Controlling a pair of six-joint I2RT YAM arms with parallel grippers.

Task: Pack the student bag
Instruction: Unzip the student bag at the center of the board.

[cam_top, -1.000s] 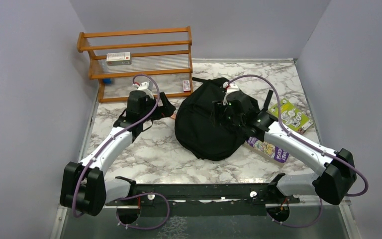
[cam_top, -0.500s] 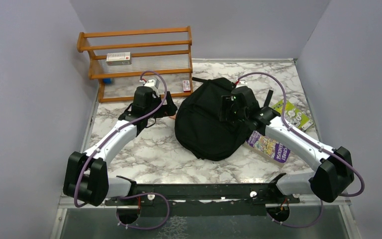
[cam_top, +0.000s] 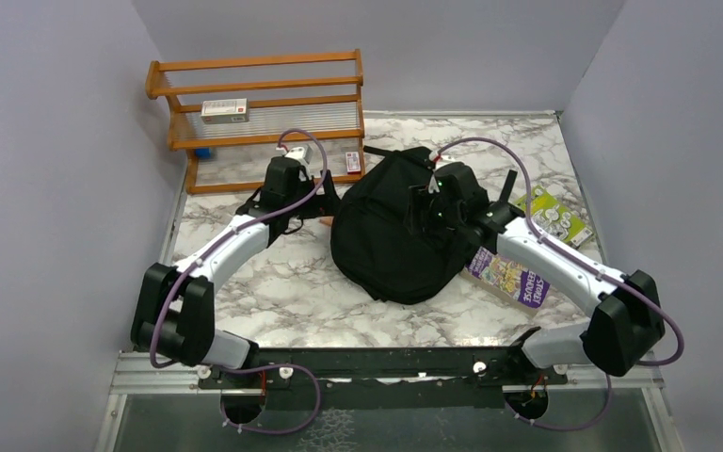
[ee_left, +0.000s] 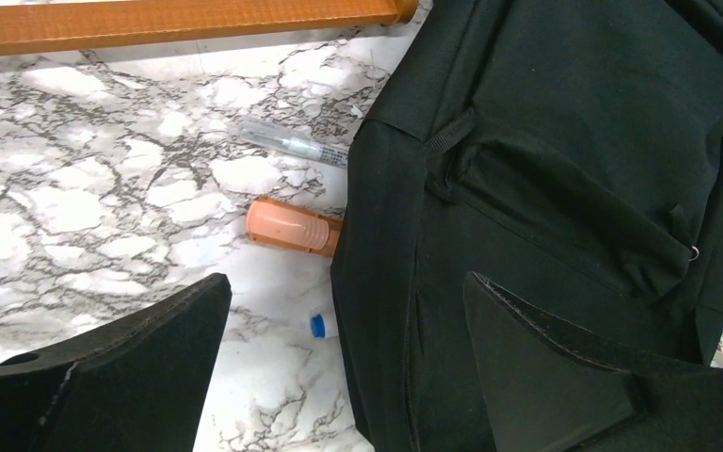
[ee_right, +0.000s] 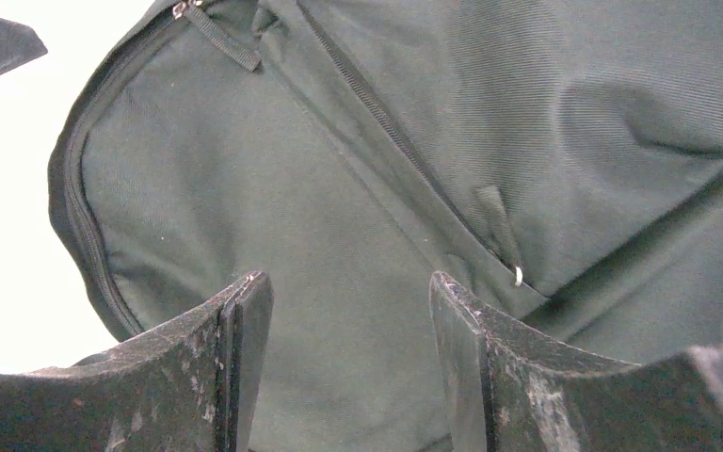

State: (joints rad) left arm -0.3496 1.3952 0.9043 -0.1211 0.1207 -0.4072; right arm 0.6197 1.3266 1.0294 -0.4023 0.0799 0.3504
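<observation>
The student bag (cam_top: 386, 247), a big black rounded backpack, lies in the middle of the marble table with its zippers closed. My left gripper (cam_top: 314, 201) hangs open at the bag's left edge. In the left wrist view this gripper (ee_left: 346, 282) straddles the bag (ee_left: 546, 169) edge and bare table, holding nothing. My right gripper (cam_top: 430, 213) hovers open above the bag's top. In the right wrist view its jaws (ee_right: 348, 278) stand apart over plain fabric of the bag (ee_right: 339, 179), left of a zipper pull (ee_right: 501, 231).
An orange tube (ee_left: 292, 226), a clear pen (ee_left: 292, 143) and a small blue-capped item (ee_left: 318, 326) lie against the bag's left side. A wooden rack (cam_top: 264, 99) at the back left holds a box (cam_top: 224, 110). Two booklets (cam_top: 510, 280) (cam_top: 555, 217) lie right of the bag.
My left arm has swung right and forward, bringing its gripper to the bag's left edge. My right gripper has shifted slightly over the bag's top. The bag has not moved.
</observation>
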